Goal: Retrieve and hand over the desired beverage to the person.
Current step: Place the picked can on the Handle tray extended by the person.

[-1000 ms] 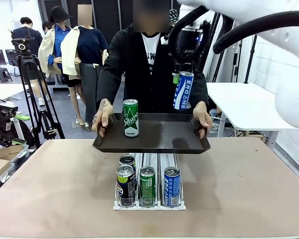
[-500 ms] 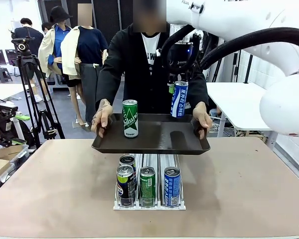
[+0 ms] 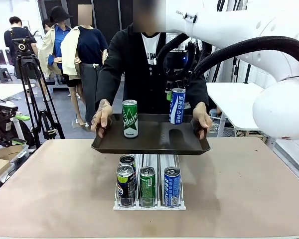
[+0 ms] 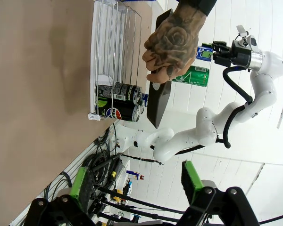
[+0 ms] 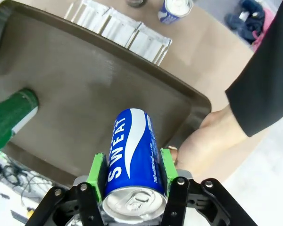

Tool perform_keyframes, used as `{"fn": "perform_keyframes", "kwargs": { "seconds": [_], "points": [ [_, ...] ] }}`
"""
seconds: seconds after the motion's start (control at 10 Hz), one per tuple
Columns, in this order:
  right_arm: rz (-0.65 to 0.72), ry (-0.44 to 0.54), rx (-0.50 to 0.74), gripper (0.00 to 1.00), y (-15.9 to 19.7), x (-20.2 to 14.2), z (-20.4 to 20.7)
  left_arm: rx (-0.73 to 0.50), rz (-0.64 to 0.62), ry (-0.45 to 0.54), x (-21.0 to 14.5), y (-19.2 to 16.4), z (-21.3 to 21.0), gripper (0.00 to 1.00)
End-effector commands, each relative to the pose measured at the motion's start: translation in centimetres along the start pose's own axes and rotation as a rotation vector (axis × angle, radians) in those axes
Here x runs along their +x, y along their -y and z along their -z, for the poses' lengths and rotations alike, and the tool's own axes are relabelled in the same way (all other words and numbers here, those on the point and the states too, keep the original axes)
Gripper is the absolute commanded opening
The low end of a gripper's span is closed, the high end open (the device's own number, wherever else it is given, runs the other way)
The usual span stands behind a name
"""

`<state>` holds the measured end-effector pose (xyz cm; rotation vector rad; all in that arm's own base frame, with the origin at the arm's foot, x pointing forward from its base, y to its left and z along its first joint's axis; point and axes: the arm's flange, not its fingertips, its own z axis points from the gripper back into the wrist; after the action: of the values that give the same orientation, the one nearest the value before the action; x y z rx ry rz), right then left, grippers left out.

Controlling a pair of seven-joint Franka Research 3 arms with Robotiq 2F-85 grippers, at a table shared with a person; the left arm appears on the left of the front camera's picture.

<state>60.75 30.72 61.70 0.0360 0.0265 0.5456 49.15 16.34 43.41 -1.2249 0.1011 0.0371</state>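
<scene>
A blue beverage can (image 3: 177, 105) hangs upright with my right gripper (image 3: 175, 91) shut on its upper part, its base low over the right rear of a dark tray (image 3: 189, 144). I cannot tell if it touches the tray. In the right wrist view the green pads (image 5: 98, 173) clamp the blue can (image 5: 134, 148) above the tray (image 5: 94, 89). The person (image 3: 129, 59) in a black jacket holds the tray by both ends with their hands (image 3: 103, 114). A green can (image 3: 130, 118) stands on the tray's left part. My left gripper (image 4: 137, 181) is open with nothing between its fingers.
A clear can rack (image 3: 149, 205) on the tan table (image 3: 249, 189) holds several cans (image 3: 147, 183), right under the tray's front edge. A camera tripod (image 3: 27, 74) stands at the far left, a white table (image 3: 244, 102) at the far right.
My right gripper has come down and a little to the left with the blue can, from above the tray's far right corner to just over the tray. The person's tray stays still.
</scene>
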Motion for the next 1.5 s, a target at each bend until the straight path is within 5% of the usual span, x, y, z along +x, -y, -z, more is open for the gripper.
{"fn": "perform_keyframes", "kwargs": {
  "seconds": [0.0, 1.0, 1.2, 1.4],
  "points": [
    [0.028, -0.028, -0.041, 0.0, -0.2, 2.0, -1.8, 0.004, 0.001, 0.009, -0.2, 0.1, 0.1, 1.0],
    [0.015, -0.122, 0.006, 0.0, -0.4, 2.7, -0.7, 0.004, 0.001, 0.009, -0.2, 0.1, 0.1, 1.0],
    [0.01, -0.122, 0.015, 0.12, -0.4, 2.7, -0.8, 0.004, 0.001, 0.009, -0.2, 0.1, 0.1, 1.0],
    [0.011, -0.118, 0.017, 0.39, -0.4, 2.7, -0.7, 0.004, 0.001, 0.009, -0.2, 0.1, 0.1, 1.0]
  ]
}}
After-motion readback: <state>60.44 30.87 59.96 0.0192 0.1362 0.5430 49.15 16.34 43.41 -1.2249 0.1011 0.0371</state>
